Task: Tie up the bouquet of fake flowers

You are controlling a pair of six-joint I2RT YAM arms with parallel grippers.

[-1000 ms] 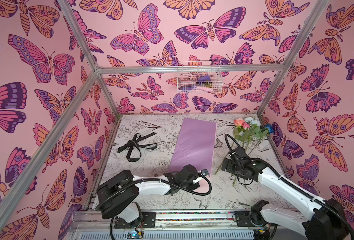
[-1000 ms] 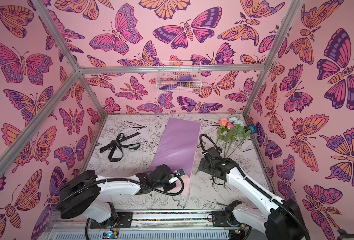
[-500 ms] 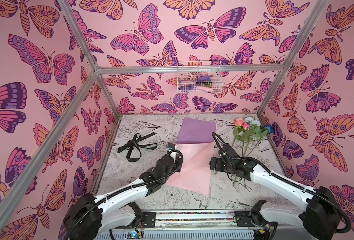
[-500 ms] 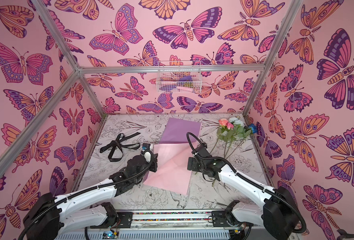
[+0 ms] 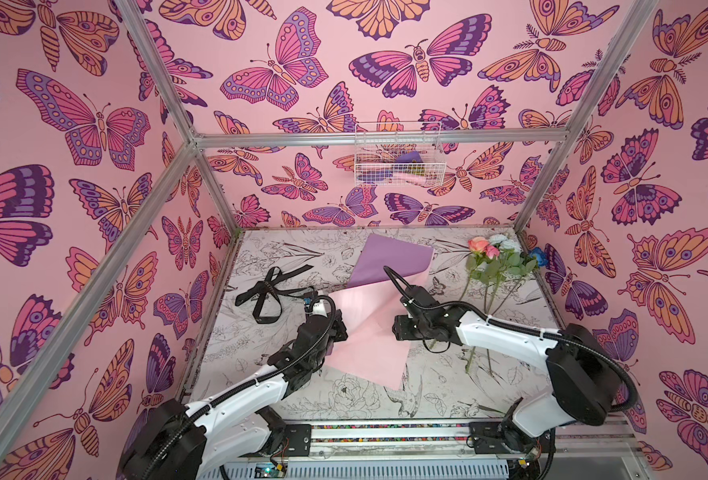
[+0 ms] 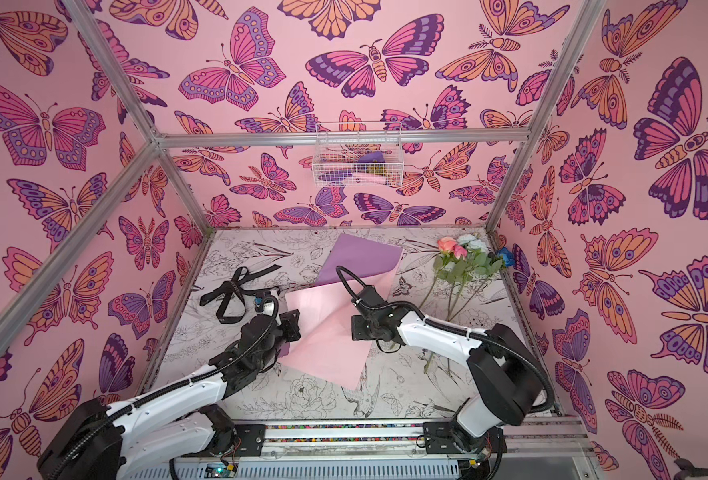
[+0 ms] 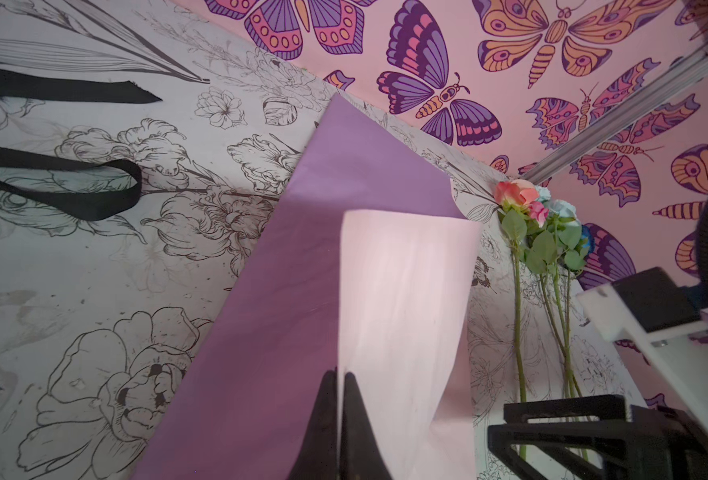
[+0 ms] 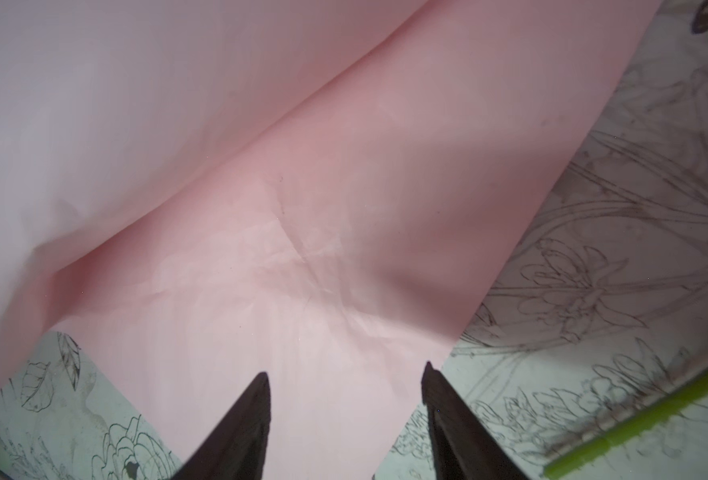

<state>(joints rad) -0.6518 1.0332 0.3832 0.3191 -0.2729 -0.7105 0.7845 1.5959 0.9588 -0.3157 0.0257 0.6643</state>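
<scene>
Far right corner of the flower-printed table (image 5: 439, 386): bouquet of fake flowers (image 5: 497, 266), with peach, white and blue blooms on thin green stems, lies flat.
Right gripper (image 8: 346, 370): jaws apart over the pink-and-lilac paper sheet (image 5: 364, 328); the stems lie just beside it.
Left gripper (image 7: 338, 376): pinched on the lifted paper edge, well apart from the bouquet.

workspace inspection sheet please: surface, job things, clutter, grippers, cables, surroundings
surface: floral-print table, faint smudges
job's things: bouquet of fake flowers lying loose at the far right, untied; black ribbon heaped at the far left; lilac-and-pink paper in the middle, partly turned over
clutter: nothing seen
grippers: left gripper shut on the paper's edge; right gripper jaws apart over its pink side
cables: black hose loops above the right wrist
surroundings: butterfly-print walls; wire basket on the back wall
</scene>
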